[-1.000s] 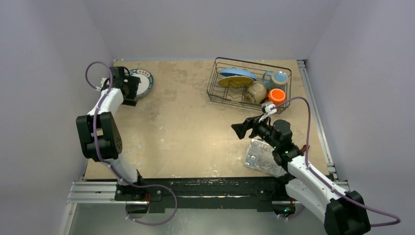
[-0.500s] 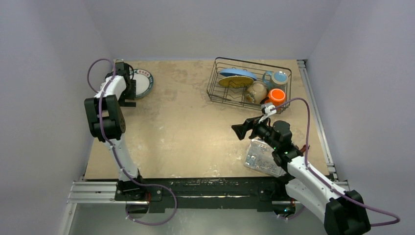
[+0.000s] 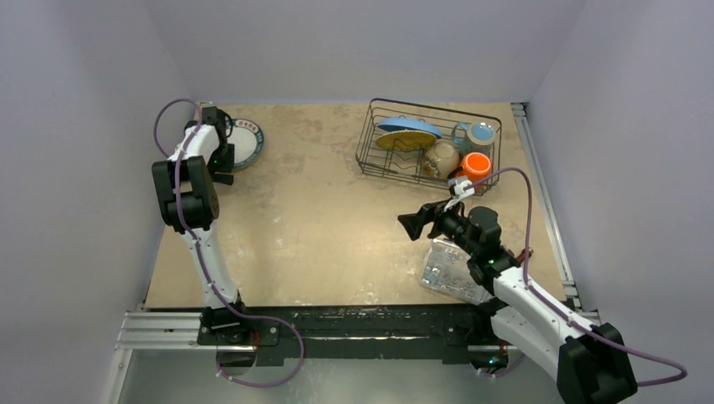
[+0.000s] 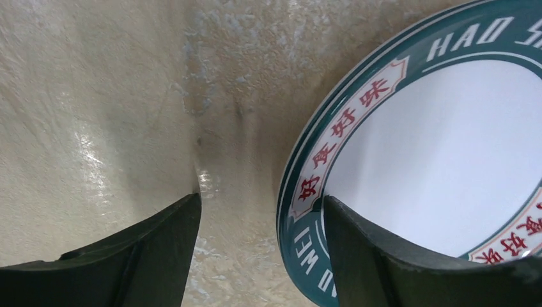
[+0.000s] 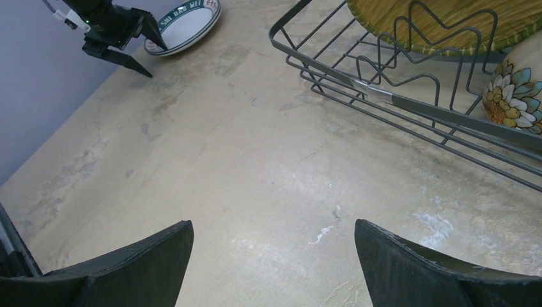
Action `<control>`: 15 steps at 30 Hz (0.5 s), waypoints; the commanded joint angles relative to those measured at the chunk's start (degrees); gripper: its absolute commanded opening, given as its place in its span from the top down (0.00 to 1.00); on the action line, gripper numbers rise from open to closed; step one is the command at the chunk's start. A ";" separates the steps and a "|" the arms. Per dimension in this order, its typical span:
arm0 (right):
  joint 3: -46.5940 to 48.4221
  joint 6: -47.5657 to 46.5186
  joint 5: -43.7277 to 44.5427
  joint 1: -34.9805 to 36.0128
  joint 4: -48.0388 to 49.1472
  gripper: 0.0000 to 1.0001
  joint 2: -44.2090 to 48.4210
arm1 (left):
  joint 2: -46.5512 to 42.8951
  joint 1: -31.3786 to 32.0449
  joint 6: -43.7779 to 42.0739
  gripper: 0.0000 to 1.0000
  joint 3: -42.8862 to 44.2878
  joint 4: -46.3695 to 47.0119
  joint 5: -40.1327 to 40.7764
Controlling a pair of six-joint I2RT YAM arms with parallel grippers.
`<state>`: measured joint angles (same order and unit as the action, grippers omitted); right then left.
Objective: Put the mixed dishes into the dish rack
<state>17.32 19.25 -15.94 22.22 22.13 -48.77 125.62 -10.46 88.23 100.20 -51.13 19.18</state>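
Top external view: the white plate with green patterned rim (image 3: 245,143) lies flat at the table's (image 3: 320,219) far left corner, with the left gripper (image 3: 224,165) at its near-left edge. Well apart on the right, the dish rack (image 3: 369,147) holds the blue plate (image 3: 409,126), yellow dark-rimmed plate (image 3: 396,141), bowl (image 3: 440,158), orange cup (image 3: 476,164) and light-blue mug (image 3: 481,133). The right gripper (image 3: 412,224) hovers near the rack's front, beside a clear plastic box (image 3: 450,269).

Left wrist view: the left gripper (image 4: 262,201) is spread, gripping nothing. The plate's (image 4: 434,160) edge lies between its fingers, and the right-hand finger overlaps the plate.

Right wrist view: the right gripper (image 5: 273,224) is spread wide and empty over the table, with the rack (image 5: 358,83) ahead on the right.
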 commanded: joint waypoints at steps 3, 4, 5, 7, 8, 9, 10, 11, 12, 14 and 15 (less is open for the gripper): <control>-0.36 -0.85 1.33 -0.01 3.29 0.01 -0.31 | -0.89 -0.34 -5.15 0.47 2.80 -3.75 2.73; -0.36 -0.83 1.42 -0.06 3.31 0.01 -0.27 | -1.18 -0.35 -5.64 0.50 3.08 -4.20 2.98; -0.35 -0.83 1.48 -0.04 3.35 0.01 -0.25 | -1.37 -0.31 -6.00 0.55 3.41 -4.76 3.23; -0.36 -0.79 1.48 -0.02 3.42 0.01 -0.35 | -1.87 -0.34 -6.03 0.63 3.82 -5.79 3.35; -0.36 -0.74 1.40 -0.01 3.38 0.01 -0.43 | -2.00 -0.34 -5.96 0.64 3.71 -6.23 3.10; -0.36 -0.78 1.36 0.03 3.34 0.01 -0.42 | -2.19 -0.33 -6.29 0.65 3.62 -6.36 2.82; -0.31 -0.77 1.36 0.02 3.32 0.01 -0.37 | -2.30 -0.33 -6.56 0.66 3.74 -6.93 2.69; -0.35 -0.79 1.34 0.00 3.29 0.01 -0.29 | -2.42 -0.29 -6.76 0.67 3.89 -7.76 2.77; -0.40 -0.79 1.35 -0.02 3.22 0.01 -0.15 | -2.66 -0.34 -6.94 0.69 3.94 -8.43 2.97; -0.51 -0.79 1.39 -0.03 3.18 0.01 0.18 | -3.35 -0.35 -7.77 0.70 3.64 -9.05 3.06; -0.53 -0.66 1.44 -0.05 3.14 0.01 0.31 | -3.69 -0.34 -8.11 0.72 3.40 -9.39 3.14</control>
<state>17.32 19.25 -15.73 22.22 22.33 -49.15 125.47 -10.46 82.81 102.56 -55.20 20.45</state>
